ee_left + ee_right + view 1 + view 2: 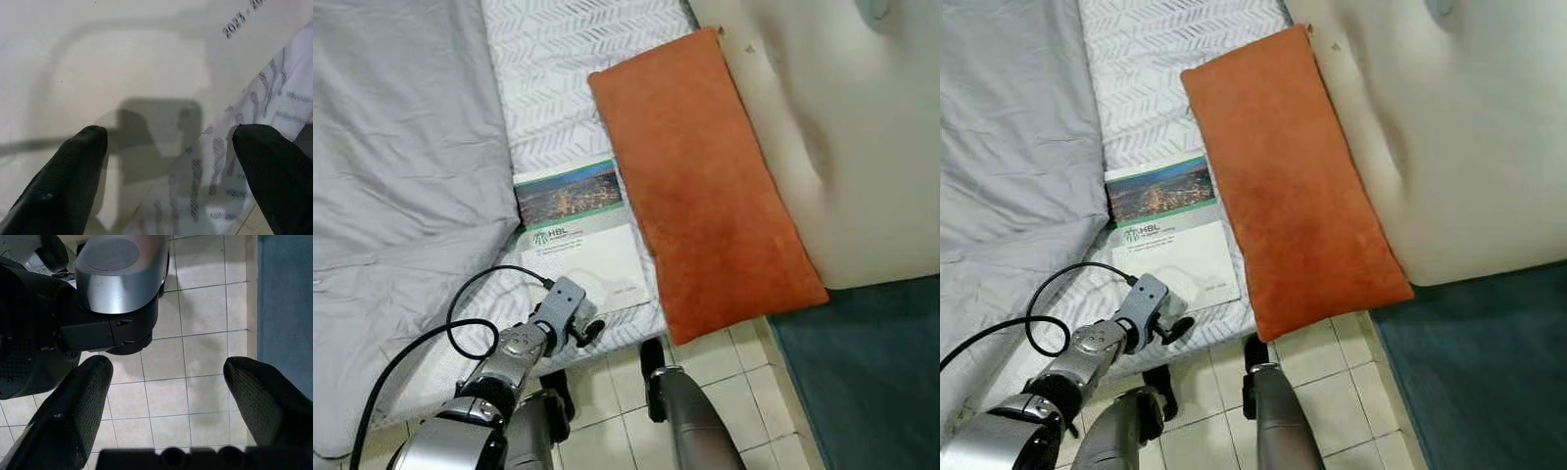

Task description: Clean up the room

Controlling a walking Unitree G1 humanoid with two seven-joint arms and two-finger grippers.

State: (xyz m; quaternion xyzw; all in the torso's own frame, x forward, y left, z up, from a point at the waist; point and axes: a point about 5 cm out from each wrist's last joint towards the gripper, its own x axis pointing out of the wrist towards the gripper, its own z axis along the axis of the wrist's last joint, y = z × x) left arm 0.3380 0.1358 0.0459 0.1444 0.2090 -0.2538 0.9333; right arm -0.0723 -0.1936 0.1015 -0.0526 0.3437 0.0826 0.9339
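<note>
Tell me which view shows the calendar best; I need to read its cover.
The left eye view: the whole calendar, photo and logo, lies on the bed. The right eye view matches. The left wrist view shows only blank paper and some digits, between open left gripper fingers.

A long orange velvety cushion [1290,176] lies on the patterned white mattress [1151,59], touching a white booklet with a city photo [1171,235] on its left. The left end effector [1175,328] hovers at the booklet's near edge, above the mattress.
</note>
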